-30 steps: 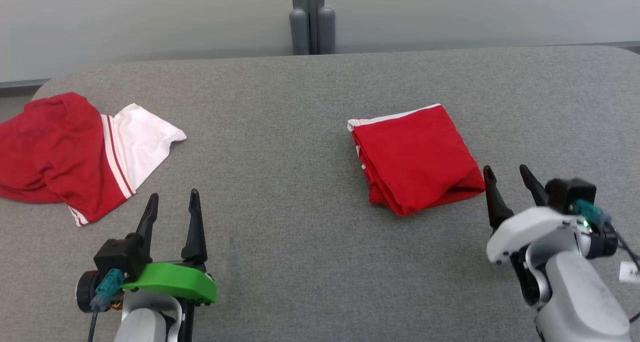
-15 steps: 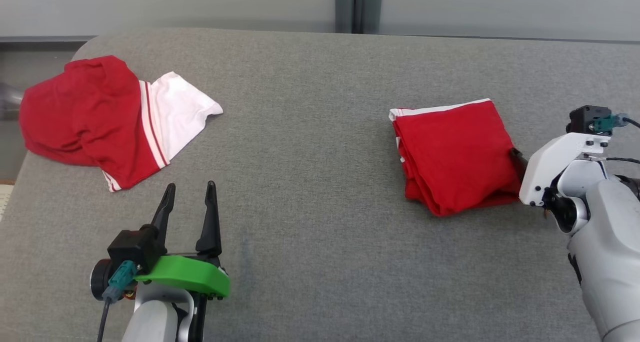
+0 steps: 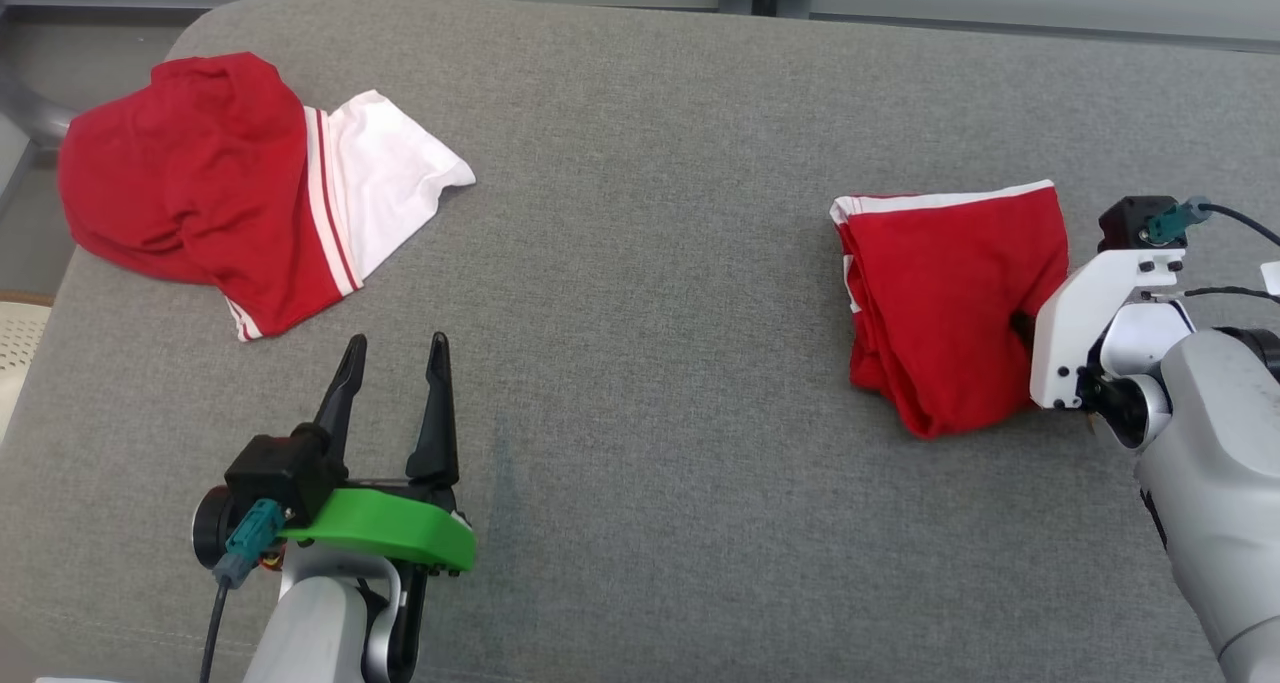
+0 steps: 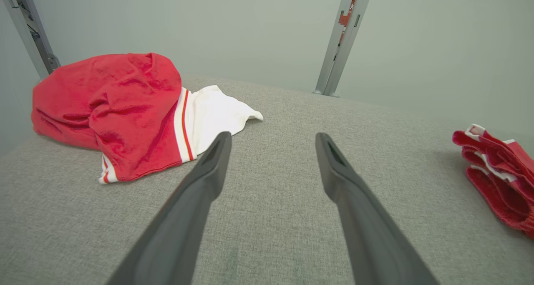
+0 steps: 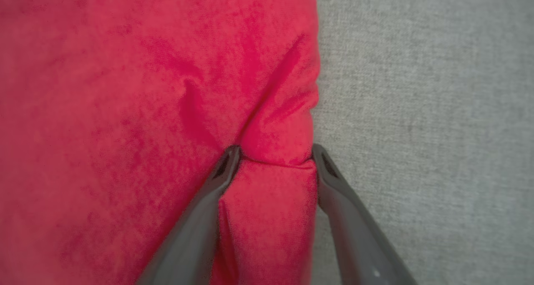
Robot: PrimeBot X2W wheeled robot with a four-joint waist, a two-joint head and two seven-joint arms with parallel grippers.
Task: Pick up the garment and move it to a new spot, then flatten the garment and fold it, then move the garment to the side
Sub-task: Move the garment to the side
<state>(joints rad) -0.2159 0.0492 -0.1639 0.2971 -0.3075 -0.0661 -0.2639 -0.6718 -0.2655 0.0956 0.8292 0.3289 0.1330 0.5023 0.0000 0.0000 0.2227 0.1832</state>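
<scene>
Right gripper [image 5: 273, 151] pinching the near-right edge of the folded red garment [image 3: 950, 303]; left gripper [image 3: 395, 348] spread and idle.
The folded red garment lies on the grey desk [image 3: 650, 263], its white-trimmed edge on the far side. At the garment's right edge, the right gripper's two dark fingers [image 5: 217, 180] press in from either side on a raised ridge of red cloth, which bunches between them, with creases running off from the tips. The left gripper sits well to the left of the folded garment and nearer the robot, fingers wide apart with nothing between them, above bare desk. A crumpled red-and-white garment [image 3: 200, 173] lies further left of the folded garment, beyond the left gripper, near the desk's far-left corner.
</scene>
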